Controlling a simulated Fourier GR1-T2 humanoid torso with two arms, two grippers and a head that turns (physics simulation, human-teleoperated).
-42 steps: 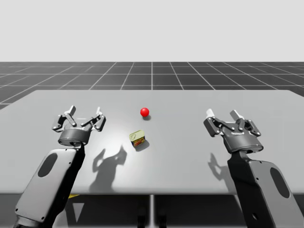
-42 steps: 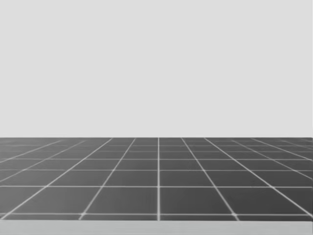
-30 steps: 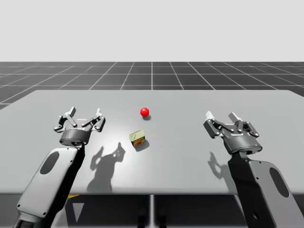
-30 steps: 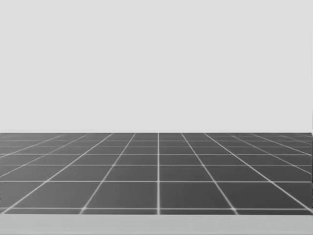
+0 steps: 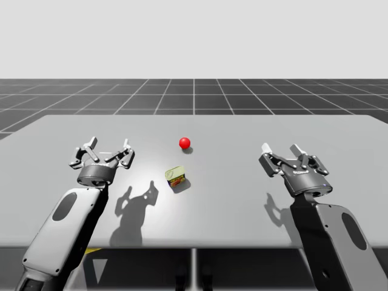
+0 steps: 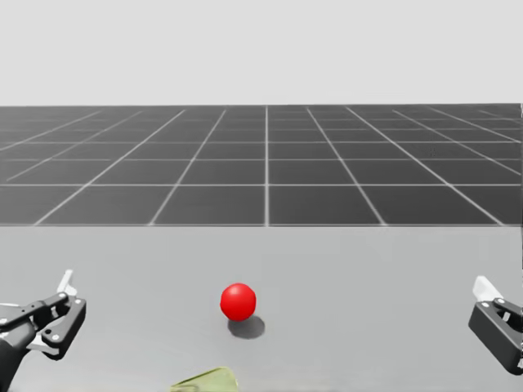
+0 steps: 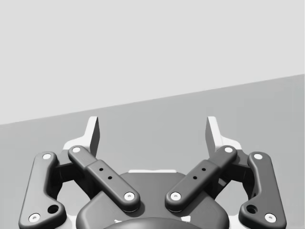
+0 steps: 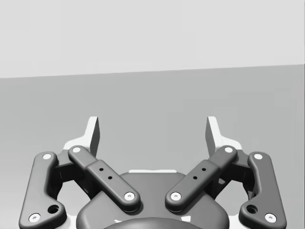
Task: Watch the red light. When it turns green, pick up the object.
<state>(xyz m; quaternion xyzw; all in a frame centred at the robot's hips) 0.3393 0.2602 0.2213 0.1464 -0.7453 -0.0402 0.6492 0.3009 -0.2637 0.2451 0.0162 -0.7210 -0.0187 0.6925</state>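
The light is a red ball (image 5: 185, 143) (image 6: 239, 301) on the grey table, a little beyond the middle. Just nearer than it lies a small yellow-green can (image 5: 176, 176) on its side; its top edge (image 6: 206, 380) shows low in the head view. My left gripper (image 5: 108, 150) (image 7: 152, 132) stands open to the left of the can, apart from it, with nothing between its fingers. My right gripper (image 5: 281, 149) (image 8: 152, 132) stands open well to the right, also holding nothing.
The grey table (image 5: 242, 130) stretches wide around the can and ball. Beyond its far edge lies a dark gridded floor (image 6: 266, 163). Both arms rise from the near edge of the table.
My head has turned downward, so the table, the red ball and both grippers have come into the head view. Both arms have drifted only slightly. The light stays red.
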